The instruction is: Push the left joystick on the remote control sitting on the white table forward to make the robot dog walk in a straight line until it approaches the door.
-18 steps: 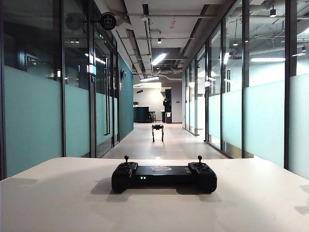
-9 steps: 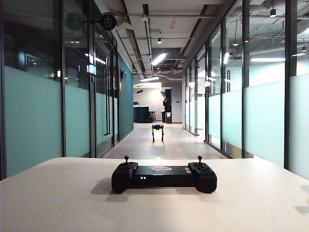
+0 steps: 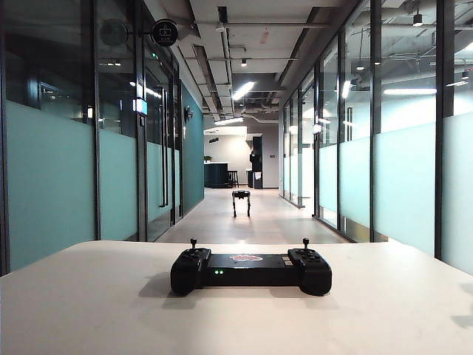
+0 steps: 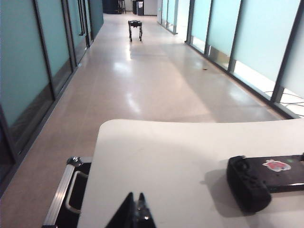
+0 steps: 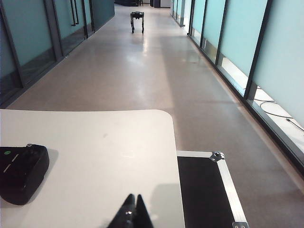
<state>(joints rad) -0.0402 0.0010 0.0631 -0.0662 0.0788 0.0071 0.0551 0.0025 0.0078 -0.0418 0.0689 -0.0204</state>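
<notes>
Left gripper (image 4: 135,212): black, two narrow tapering fingers, tips pressed together, faint glossy highlight near the tips. Right gripper (image 5: 131,209): same black pointed pair, matte, tips meeting. Only the fingertips show in either wrist view; exterior view shows neither arm.

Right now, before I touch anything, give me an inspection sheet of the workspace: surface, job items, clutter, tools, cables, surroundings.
Surface: white table, bare apart from the controller.
Job's things: remote control lies flat mid-table, green lights on; left joystick upright, nothing touching it; robot dog stands far down the corridor.
Clutter: nothing seen on the table; black metal-edged cases on the floor at each side.
Tools: left tool shut, over the table edge, apart from the controller; right tool shut, over the opposite edge, also apart. Neither shows in the exterior view.
Cables: thin cables on the floor along the glass wall.
Surroundings: glass-walled corridor, floor clear up to the dog.
</notes>
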